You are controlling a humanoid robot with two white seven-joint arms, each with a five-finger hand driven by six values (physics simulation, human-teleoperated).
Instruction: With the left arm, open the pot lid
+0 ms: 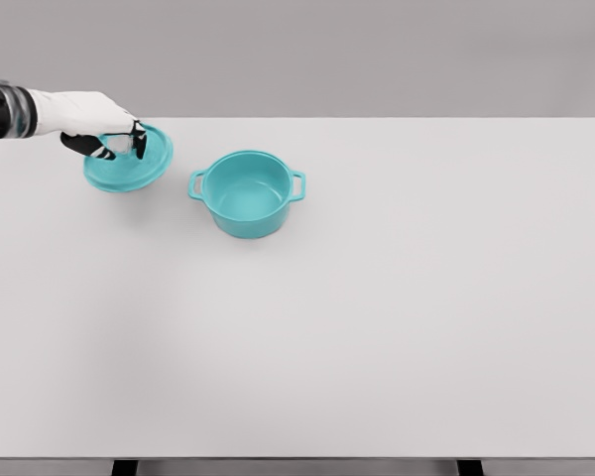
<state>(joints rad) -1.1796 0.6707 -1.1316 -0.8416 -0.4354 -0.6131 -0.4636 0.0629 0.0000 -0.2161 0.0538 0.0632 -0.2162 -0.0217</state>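
One teal lid is off the pot — held tilted over the white table just to the pot's left. Left hand grasps the lid's knob, fingers curled around it; pot stands open, upright.

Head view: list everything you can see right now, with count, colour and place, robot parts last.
pot: one, teal, open and empty, two side handles, on the table left of centre toward the far edge.
lid: one, teal, off the pot, to its left, apart from it, tilted, held at its knob.
table: one, white, fills most of the view.
left robot hand: one, white with dark fingers, enters from the upper left, closed on the lid's knob.
right robot hand: not in view.
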